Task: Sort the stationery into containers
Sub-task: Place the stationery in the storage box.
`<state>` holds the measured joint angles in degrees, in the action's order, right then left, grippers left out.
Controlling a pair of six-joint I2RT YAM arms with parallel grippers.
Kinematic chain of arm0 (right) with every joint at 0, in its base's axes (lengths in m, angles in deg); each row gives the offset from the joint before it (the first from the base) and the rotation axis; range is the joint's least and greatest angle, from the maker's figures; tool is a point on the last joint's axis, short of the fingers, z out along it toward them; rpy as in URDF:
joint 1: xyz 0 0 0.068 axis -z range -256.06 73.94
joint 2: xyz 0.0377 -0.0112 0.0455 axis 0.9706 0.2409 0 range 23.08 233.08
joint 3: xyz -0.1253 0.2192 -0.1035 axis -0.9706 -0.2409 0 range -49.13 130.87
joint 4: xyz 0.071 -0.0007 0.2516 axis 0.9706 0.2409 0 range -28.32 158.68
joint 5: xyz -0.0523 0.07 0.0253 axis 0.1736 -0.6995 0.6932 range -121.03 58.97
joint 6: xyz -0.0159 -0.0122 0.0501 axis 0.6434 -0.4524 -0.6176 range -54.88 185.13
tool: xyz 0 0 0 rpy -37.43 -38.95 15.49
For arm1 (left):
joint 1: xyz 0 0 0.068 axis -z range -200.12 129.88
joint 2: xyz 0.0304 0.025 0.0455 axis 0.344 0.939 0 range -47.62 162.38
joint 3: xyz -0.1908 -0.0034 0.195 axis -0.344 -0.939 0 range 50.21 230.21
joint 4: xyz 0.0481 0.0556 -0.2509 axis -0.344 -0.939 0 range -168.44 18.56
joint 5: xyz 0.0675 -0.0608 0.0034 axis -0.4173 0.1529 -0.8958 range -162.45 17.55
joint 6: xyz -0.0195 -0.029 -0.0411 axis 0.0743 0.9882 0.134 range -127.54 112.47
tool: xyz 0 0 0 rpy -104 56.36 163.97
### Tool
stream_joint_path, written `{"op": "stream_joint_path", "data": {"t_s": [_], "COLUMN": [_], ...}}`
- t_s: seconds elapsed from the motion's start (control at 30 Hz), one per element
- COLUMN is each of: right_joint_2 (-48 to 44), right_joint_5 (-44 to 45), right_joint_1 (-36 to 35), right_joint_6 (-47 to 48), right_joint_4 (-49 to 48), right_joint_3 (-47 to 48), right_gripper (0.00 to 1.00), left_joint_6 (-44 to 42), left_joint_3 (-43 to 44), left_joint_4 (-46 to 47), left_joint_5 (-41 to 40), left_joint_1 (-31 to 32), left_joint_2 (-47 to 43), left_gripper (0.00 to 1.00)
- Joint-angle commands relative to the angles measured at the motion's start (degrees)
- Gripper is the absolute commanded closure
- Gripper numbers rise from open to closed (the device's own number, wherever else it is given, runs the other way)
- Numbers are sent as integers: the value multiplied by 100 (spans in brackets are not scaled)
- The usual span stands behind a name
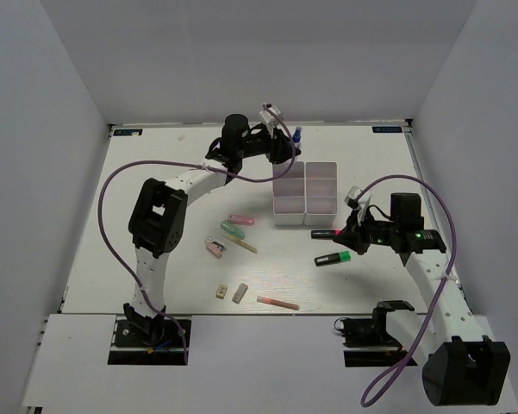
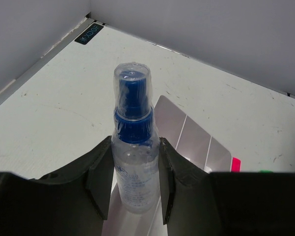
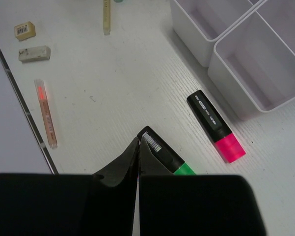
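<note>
The left fingers pinched a small clear spray bottle with a blue cap, holding it upright by its body above the far side of the white containers. Which compartment sat under it could not be told.

The right fingers were pressed together with nothing between them. Their tips hovered well above the table, near the green-capped highlighter, which lay flat on the table near and right of the containers. The red-capped highlighter lay between it and the box.

Picking up that green-capped highlighter looked like the step in hand, and closed fingers could only nudge it. To do it well, the fingers would need to spread and shift along to the middle of the barrel. They should straddle it across its width, come down nearly to the table and then close squarely, so the round body would not squirt sideways toward its neighbour.

For the bottle, a good placement would mean lowering it until its base was well inside one compartment. It should be kept upright and off the dividing walls before being let go.
</note>
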<state>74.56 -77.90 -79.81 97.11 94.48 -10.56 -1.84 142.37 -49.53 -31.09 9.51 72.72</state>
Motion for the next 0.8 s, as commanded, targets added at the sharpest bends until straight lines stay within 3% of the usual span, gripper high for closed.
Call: {"op": "stream_joint_path", "data": {"t_s": [0.0,0.77], "right_joint_2": [37,99], "right_joint_5": [-94,-147], "right_joint_1": [23,41], "right_joint_6": [106,194], "right_joint_4": [-89,7], "right_joint_3": [37,37], "right_gripper": [100,100], "left_joint_6": [-191,-508], "left_joint_3": [21,-242], "left_joint_4": [68,68], "left_joint_5": [74,65], "left_joint_1": [43,52], "left_joint_2": [-107,78], "left_gripper": [100,100]}}
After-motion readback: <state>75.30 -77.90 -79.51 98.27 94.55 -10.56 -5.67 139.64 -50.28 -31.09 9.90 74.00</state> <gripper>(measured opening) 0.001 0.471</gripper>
